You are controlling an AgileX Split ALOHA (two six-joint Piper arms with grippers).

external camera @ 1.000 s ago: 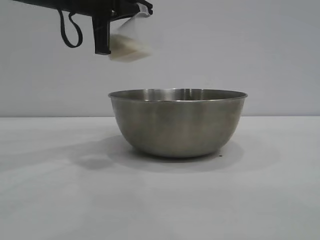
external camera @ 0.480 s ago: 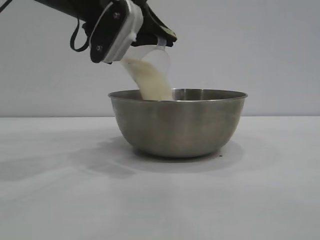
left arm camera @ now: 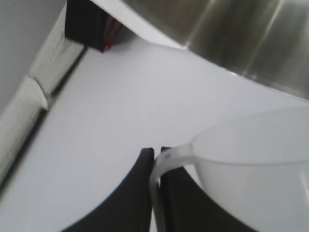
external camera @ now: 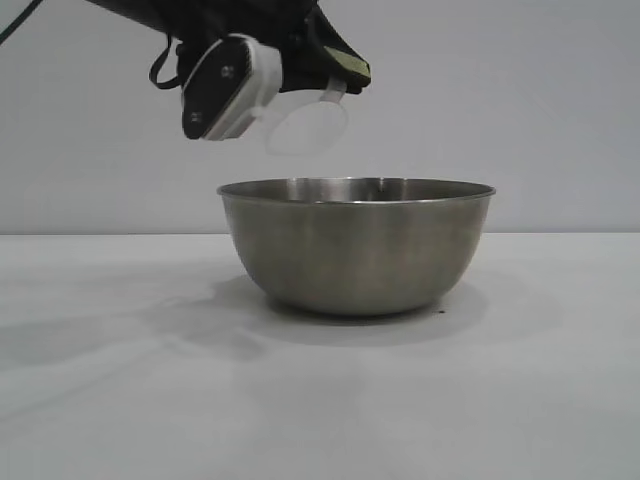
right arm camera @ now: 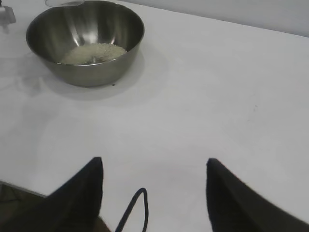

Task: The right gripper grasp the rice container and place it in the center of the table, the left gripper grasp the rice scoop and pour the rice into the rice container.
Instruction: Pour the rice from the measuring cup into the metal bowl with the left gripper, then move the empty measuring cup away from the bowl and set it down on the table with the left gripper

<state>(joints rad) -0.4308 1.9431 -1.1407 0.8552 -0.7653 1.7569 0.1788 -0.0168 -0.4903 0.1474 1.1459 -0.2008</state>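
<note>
No words, numbers or signs seen anywhere.

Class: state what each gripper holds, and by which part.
Left gripper: rice scoop, fingers pinching its handle. Right gripper: open, holding nothing.
</note>
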